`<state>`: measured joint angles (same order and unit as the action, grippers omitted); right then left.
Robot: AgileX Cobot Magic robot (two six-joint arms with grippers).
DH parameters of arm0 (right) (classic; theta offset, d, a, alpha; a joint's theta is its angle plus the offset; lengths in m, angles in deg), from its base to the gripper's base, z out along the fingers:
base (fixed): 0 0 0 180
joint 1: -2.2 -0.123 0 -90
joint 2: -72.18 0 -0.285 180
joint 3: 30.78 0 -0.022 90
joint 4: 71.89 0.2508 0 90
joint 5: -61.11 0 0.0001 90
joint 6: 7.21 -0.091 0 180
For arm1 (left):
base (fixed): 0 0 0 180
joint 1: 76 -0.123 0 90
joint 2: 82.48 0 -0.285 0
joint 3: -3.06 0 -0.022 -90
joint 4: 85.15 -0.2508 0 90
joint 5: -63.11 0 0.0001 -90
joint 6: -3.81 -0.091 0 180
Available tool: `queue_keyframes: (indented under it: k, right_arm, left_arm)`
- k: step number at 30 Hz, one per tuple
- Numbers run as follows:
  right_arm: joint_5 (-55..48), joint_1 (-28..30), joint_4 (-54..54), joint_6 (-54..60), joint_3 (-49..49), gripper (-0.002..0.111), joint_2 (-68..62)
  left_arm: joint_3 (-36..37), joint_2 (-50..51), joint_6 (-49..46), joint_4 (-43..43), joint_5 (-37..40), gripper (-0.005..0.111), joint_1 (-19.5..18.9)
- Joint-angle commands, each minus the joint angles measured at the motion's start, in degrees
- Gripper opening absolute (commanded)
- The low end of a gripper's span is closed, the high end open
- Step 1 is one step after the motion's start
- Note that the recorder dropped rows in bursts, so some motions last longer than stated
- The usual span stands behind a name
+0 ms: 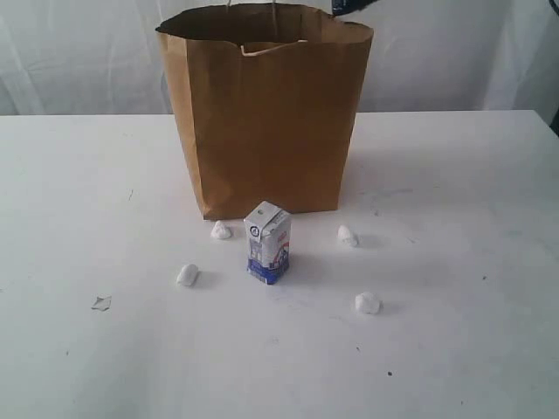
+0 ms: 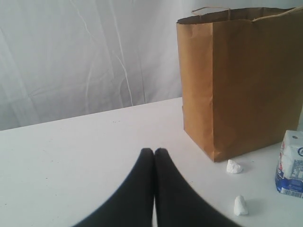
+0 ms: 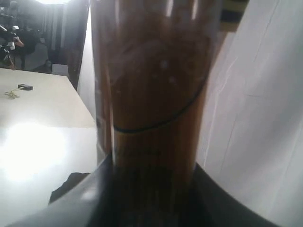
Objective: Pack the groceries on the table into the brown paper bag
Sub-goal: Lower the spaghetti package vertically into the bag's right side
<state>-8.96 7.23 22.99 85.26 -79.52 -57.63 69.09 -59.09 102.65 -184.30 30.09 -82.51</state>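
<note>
Fingers of the left gripper are pressed flat together, gripping no object, and hang above the table. Those of the right gripper are set narrowly apart and clamp one long spaghetti pack, whose strands fill most of the right wrist view.

In the exterior view one brown paper bag stands upright and open at the top centre of the frame, its cord handles running past the upper edge. At the upper right of its rim sits a dark blue shape (possibly the pack's end or the right gripper; too little shows to tell).

One small white-blue carton stands upright in the middle of the frame, just in front of the bag's lower edge. Four white lumps lie around it:
- a lump at its upper left, near the bag's foot
- a lump at its upper right
- a lump at its lower left
- a lump at its lower right

Each lies apart from the carton. One small clear scrap lies at the far left of the frame.
</note>
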Motion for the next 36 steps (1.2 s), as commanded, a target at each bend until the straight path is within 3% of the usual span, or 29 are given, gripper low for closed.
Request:
queue_keyframes:
  k: [1, 24, 32, 36]
  right_arm:
    - [0.1, -0.5, 5.1, 2.8, -0.8, 0.0, -0.2]
    - [0.1, -1.7, 2.5, 8.2, -0.8, 0.0, -3.9]
    - [0.1, -1.8, 2.0, 6.8, -0.8, 0.0, -3.8]
    - [0.1, -1.8, -2.1, -0.1, -0.8, 0.0, -3.4]
  left_arm:
    - [0.3, -0.3, 0.2, -0.8, -0.3, 0.0, -0.2]
    - [0.3, -0.3, 0.2, -0.8, -0.3, 0.0, -0.2]
    - [0.3, -0.3, 0.2, -0.8, -0.3, 0.0, -0.2]
    - [0.3, -0.3, 0.2, -0.8, -0.3, 0.0, -0.2]
